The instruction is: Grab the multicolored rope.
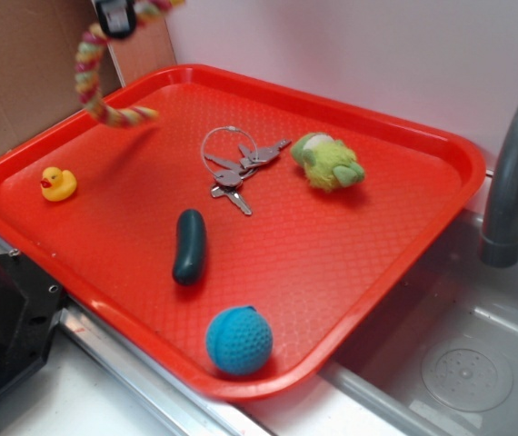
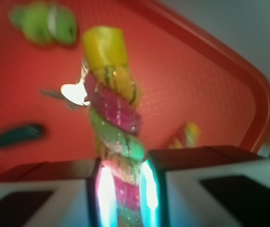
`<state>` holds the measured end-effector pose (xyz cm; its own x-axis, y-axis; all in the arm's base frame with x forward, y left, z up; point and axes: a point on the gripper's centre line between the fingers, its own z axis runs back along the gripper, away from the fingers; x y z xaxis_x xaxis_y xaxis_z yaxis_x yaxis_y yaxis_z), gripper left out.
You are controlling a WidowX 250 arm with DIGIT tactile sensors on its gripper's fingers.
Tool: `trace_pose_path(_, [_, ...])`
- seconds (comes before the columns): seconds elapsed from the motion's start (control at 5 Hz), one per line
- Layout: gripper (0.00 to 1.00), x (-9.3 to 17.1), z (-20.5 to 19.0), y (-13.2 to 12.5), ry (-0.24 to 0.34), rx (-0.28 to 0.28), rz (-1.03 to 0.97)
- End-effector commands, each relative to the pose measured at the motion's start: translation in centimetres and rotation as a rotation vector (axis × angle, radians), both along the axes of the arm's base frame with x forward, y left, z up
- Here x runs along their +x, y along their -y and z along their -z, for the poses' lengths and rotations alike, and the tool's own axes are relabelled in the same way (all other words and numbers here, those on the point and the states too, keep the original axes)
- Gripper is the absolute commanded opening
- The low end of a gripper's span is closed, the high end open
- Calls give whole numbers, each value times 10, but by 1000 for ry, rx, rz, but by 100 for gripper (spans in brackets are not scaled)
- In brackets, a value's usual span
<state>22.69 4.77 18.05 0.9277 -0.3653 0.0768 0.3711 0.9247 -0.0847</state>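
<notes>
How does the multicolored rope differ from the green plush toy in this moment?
The multicolored rope hangs in the air, clamped in the gripper; the green plush toy lies on the red tray. The rope is long, braided and striped pink, yellow and green; the toy is a fuzzy green lump. Both look soft.

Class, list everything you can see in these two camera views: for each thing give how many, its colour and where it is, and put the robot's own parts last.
Tray: one, red, beside the sink.
Rope: one, pink, yellow, green, white; lifted above the tray's far left corner.
Duck: one, yellow, tray's left side.
Keys: one bunch, silver, tray's middle.
Plush toy: one, green, right of the keys.
Pickle-shaped toy: one, dark green, in front of the keys.
Ball: one, blue, tray's near edge.
Faucet: one, grey, over the sink.
Gripper: one, black and white, shut on the rope.
</notes>
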Motion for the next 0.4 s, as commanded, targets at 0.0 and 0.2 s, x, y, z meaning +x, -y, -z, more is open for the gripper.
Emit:
trace_pose_path(0.0, [0,4,-97,0,91,-1,-50])
trace_pose_path(0.2, [0,6,-92,4,84,37,-59])
